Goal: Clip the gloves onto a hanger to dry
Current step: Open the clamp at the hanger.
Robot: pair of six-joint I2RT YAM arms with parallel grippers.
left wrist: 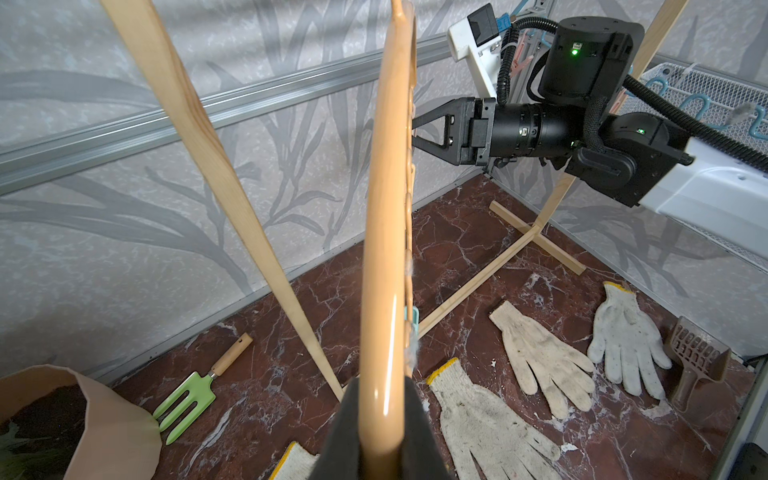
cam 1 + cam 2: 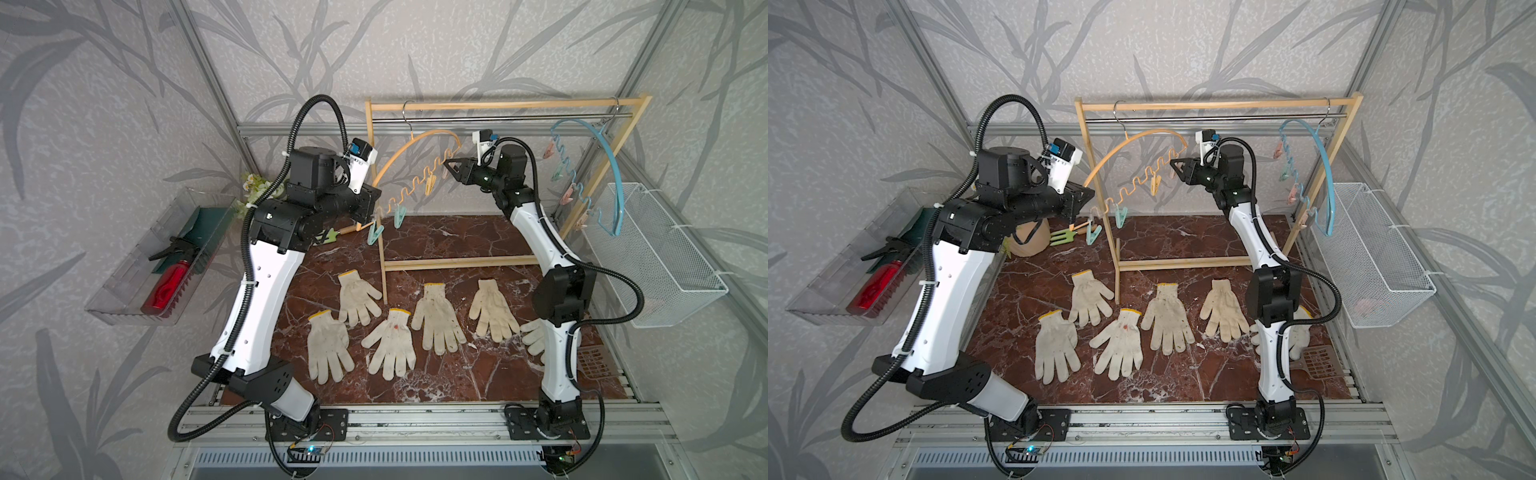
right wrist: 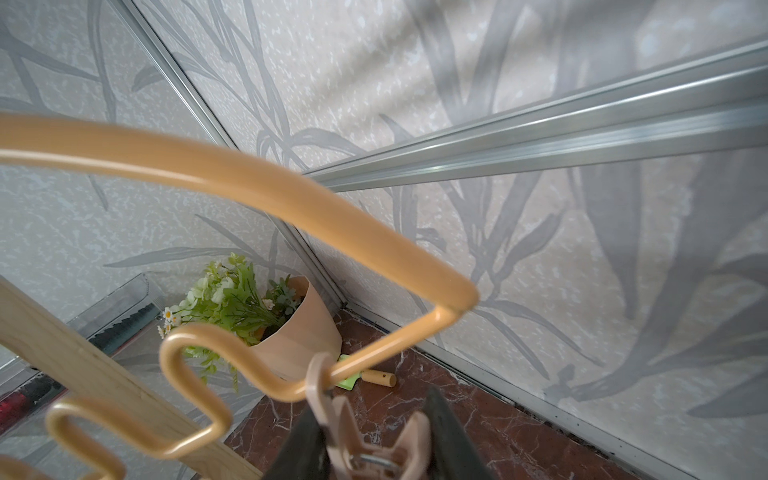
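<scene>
The gloves point(image 2: 392, 340) lie flat on the marble tabletop point(image 2: 436, 237) in front of the wooden rack point(image 2: 507, 104), well below both sets of jaws. The left gripper point(image 1: 381, 415), arm raised, clamps the lower end of the orange hanger point(image 1: 384, 249). The right gripper point(image 3: 374, 436), reaching level, seems pinched on a pink peg point(image 3: 343, 428) on that hanger.

A wooden rack point(image 2: 457, 262) stands at the back of the brown stone table point(image 2: 436, 237). A tan pot point(image 2: 1038, 243) of green leaves and little white flowers sits in the far corner, with a green garden fork point(image 2: 1064, 237) lying just beside it. A clear tray point(image 2: 124, 318) with a red bottle point(image 2: 166, 286) in it hangs on one side wall, a white wire basket point(image 2: 665, 257) hangs on the other, and a brown scoop point(image 1: 698, 361) lies near the table's edge.
</scene>
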